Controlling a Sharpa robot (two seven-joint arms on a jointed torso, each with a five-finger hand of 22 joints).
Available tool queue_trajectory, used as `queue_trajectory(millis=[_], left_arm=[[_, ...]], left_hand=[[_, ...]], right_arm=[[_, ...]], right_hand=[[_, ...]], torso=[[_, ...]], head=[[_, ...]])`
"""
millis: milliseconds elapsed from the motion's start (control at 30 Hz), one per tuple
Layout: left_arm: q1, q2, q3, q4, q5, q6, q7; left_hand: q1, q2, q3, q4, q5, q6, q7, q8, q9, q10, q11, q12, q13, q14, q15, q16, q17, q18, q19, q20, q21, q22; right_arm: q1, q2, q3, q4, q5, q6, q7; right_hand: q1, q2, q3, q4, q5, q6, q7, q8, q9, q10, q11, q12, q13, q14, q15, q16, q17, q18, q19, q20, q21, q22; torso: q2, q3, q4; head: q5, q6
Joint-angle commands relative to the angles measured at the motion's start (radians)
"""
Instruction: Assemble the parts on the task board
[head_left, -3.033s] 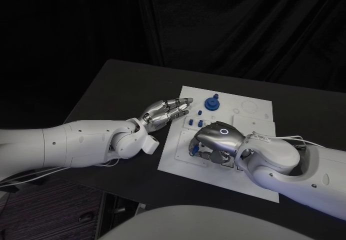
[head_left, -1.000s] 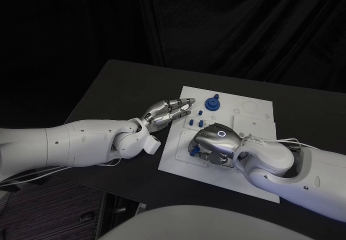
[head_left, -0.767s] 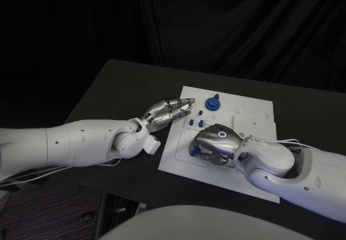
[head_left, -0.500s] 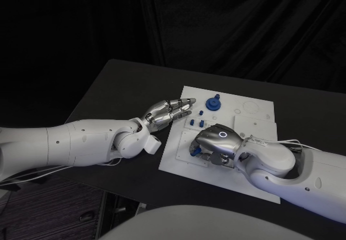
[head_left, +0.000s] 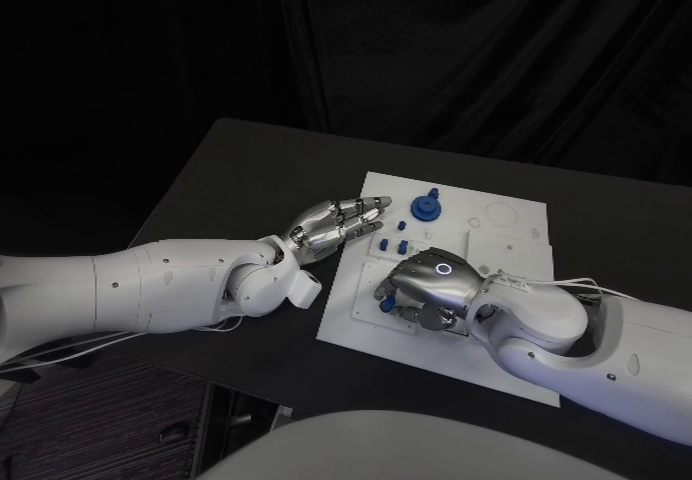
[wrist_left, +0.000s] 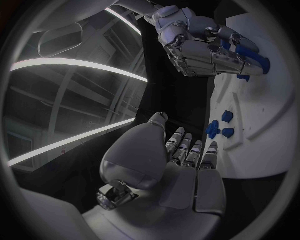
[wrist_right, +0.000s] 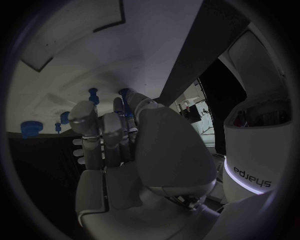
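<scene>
The white board (head_left: 498, 240) lies mid-table (head_left: 245, 170). The right robot hand (head_left: 430, 282) is curled over its near part, fingers closed on a small blue part (head_left: 387, 300). The left robot hand (head_left: 335, 224) hovers at the board's left edge, empty, fingers extended. A round blue part (head_left: 424, 207) stands further back

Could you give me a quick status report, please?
Left hand empty, fingers apart, at task board edge. Right hand over board, holding blue part. Nothing blocking.
</scene>
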Motion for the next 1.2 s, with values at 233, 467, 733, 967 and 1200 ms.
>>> queue_trajectory(millis=[233,467,733,967,1200], left_arm=[[-0.002,0.002,0.001,0.000,-0.001,0.017,0.041],[-0.002,0.003,0.001,-0.001,-0.001,0.017,0.039],[-0.002,0.003,0.001,-0.003,-0.001,0.018,0.040],[-0.002,-0.007,0.001,0.001,-0.001,0.001,0.057],[-0.002,-0.027,0.001,0.018,-0.013,-0.074,0.111]], left_hand=[[0.012,0.001,0.007,0.000,0.001,0.010,0.017,0.006,0.001,-0.006,0.000,0.005,0.001,0.001,0.006,0.004,0.001,0.021,0.001,0.002,-0.003,-0.001],[0.012,0.001,0.007,0.000,0.001,0.010,0.017,0.006,0.001,-0.006,0.000,0.005,0.001,0.001,0.006,0.004,0.001,0.021,0.001,0.002,-0.003,-0.001],[0.012,0.001,0.008,0.000,0.001,0.012,0.018,0.006,0.002,-0.006,0.001,0.005,0.001,0.001,0.007,0.005,0.001,0.020,0.001,0.002,-0.003,-0.001],[0.012,0.000,0.008,0.000,0.001,0.015,0.019,0.007,0.002,-0.005,0.001,0.008,0.001,0.001,0.007,0.005,0.001,0.020,0.001,0.002,-0.003,-0.001],[0.007,-0.021,0.007,0.009,0.002,0.032,0.014,0.014,0.004,0.007,-0.010,0.032,0.003,-0.009,-0.026,0.001,-0.001,0.011,0.001,-0.045,-0.003,-0.001]], right_arm=[[-0.003,0.005,0.000,-0.003,0.009,0.015,-0.004],[-0.003,0.003,0.000,-0.005,0.021,0.012,-0.002],[-0.003,-0.023,0.003,0.006,0.025,-0.056,-0.004],[0.030,-0.114,0.013,0.056,0.132,-0.178,0.024],[0.143,-0.288,0.012,0.151,0.337,-0.231,0.060]], right_hand=[[-0.042,-0.019,-0.058,0.030,-0.022,-0.102,-0.046,-0.023,-0.028,-0.119,0.027,-0.025,0.007,-0.037,0.010,-0.029,-0.030,0.014,-0.037,0.013,-0.077,0.096],[-0.041,-0.016,-0.073,0.033,-0.022,-0.115,-0.049,-0.020,-0.032,-0.140,0.030,-0.019,0.015,-0.045,0.012,-0.033,-0.035,0.017,-0.044,0.016,-0.095,0.093],[-0.037,-0.020,-0.107,0.045,-0.023,-0.141,-0.051,-0.019,-0.041,-0.214,0.037,-0.015,0.025,-0.054,0.011,-0.038,-0.041,0.019,-0.049,0.015,-0.115,0.091],[-0.006,-0.034,-0.137,0.101,-0.019,-0.146,-0.033,-0.009,-0.048,-0.314,0.045,0.016,0.033,-0.083,0.016,-0.060,-0.071,0.025,-0.069,0.019,-0.171,0.082],[-0.033,-0.014,-0.142,0.099,-0.003,-0.114,-0.014,0.007,-0.046,-0.264,0.034,0.150,0.086,-0.091,0.016,-0.050,-0.066,0.025,-0.070,0.020,-0.171,0.085]], torso=[[-0.001,-0.0007,-0.0006],[-0.001,-0.0008,0.0002],[0.000,-0.0006,0.0000],[0.000,0.0009,-0.0011],[-0.002,0.0027,-0.0016]], head=[[0.001,0.000],[-0.002,0.000],[-0.010,0.000],[-0.036,0.000],[-0.080,0.000]])
